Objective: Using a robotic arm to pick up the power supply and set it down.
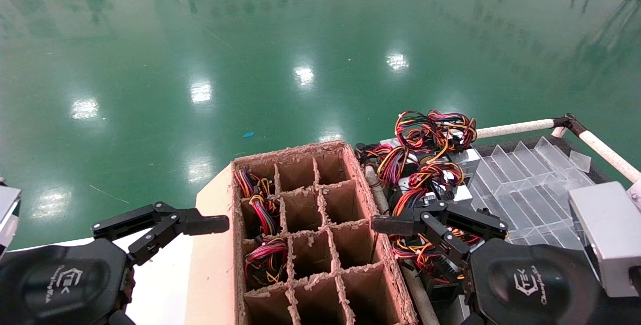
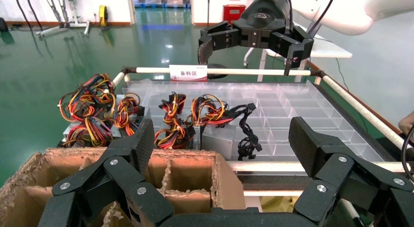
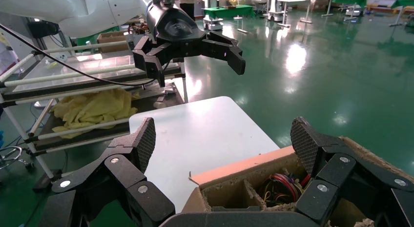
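Observation:
The power supply, a grey box under mostly red looped wires, lies just right of the cardboard divider box. My right gripper hangs open directly above it, nothing between its fingers; the left wrist view shows that gripper high over the tray. My left gripper is open and empty at the box's left side, over the white table. Its own view looks across the box from between the open left gripper. The right gripper looks over the box.
Other supplies with orange-yellow wires sit farther back on a clear compartment tray framed by white rails. Some box cells hold wire bundles. A yellow cloth lies on a rack beyond the table.

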